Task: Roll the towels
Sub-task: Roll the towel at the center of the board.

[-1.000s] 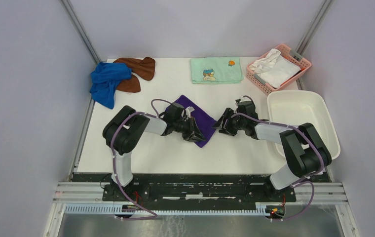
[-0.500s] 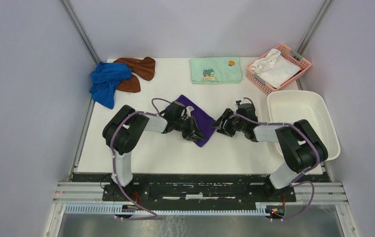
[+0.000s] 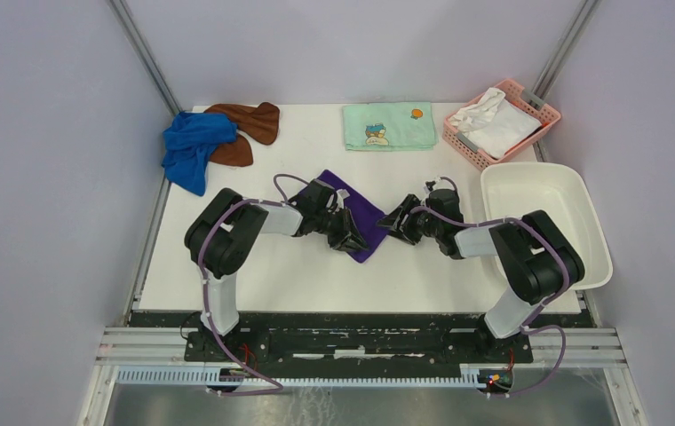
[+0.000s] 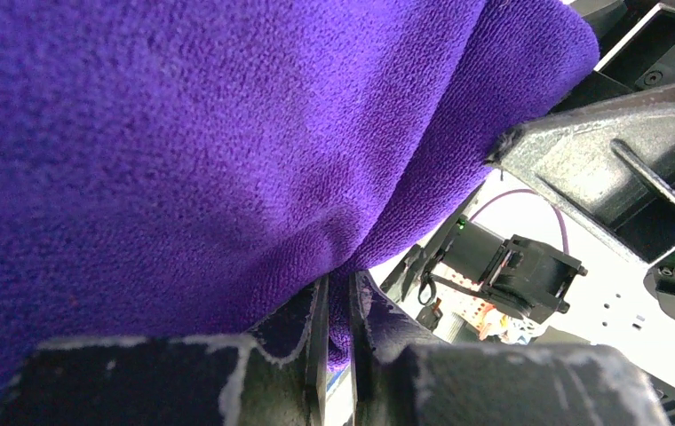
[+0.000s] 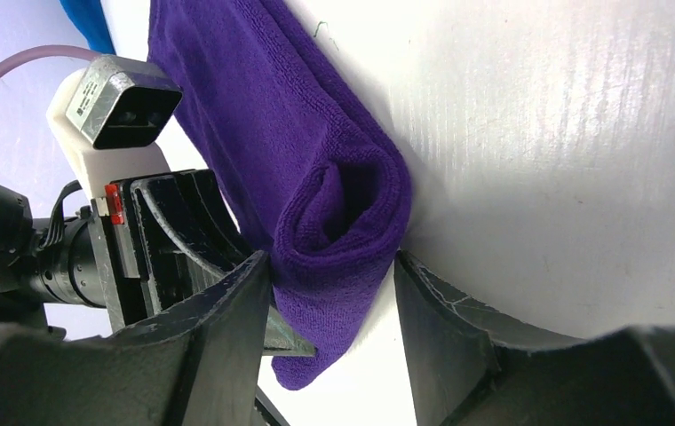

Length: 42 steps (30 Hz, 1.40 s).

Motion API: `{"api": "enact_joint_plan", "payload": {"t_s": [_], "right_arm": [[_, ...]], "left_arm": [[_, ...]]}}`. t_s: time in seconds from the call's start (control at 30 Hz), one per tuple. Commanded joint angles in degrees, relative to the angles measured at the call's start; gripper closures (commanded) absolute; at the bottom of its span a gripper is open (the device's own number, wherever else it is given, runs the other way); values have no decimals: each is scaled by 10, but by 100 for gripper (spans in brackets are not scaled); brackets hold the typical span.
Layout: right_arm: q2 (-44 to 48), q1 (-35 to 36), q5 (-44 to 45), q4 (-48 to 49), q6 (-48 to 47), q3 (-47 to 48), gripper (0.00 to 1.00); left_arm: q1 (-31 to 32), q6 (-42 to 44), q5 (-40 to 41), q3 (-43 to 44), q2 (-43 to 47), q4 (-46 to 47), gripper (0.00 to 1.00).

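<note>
Purple towel, seemingly part-rolled, white table, lilac walls.

No legible text or labels

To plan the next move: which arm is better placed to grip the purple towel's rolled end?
Right. The right gripper stands open astride the towel's rolled end; the left gripper is shut on a fold.
</note>
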<state>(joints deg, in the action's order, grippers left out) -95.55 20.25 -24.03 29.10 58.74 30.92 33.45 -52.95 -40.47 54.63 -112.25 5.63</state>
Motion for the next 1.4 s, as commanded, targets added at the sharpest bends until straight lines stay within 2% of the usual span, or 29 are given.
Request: {"api": "enact_joint_plan", "payload": {"t_s": [0.0,0.2,0.3,0.5,0.63,0.77,0.9,1.03,1.1,1.37], "right_arm": [[-2,2,22,26,7,-3,40],[-21,2,48,-4,7,5,49],[-22,2,64,-47,1,15,56],[0,3,120,-223,-32,62,74],[12,9,163,-345,-54,107,82],[15,21,195,-439,-63,155,85],[13,25,203,-508,-66,199,85],[8,26,210,-555,-73,228,85],[6,26,211,-566,-73,238,84],[-6,26,198,-576,-71,254,84]], "left_arm": [[-7,39,45,14,2,-24,88],[-7,44,44,19,2,-33,88],[-7,46,50,19,6,-38,87],[-5,55,71,25,22,-57,81],[4,80,115,27,59,-92,69],[30,126,211,39,120,-155,55],[94,197,370,64,176,-210,43],[184,273,547,85,199,-224,39],[234,308,611,95,195,-219,37],[361,444,775,123,124,-166,32]]}}
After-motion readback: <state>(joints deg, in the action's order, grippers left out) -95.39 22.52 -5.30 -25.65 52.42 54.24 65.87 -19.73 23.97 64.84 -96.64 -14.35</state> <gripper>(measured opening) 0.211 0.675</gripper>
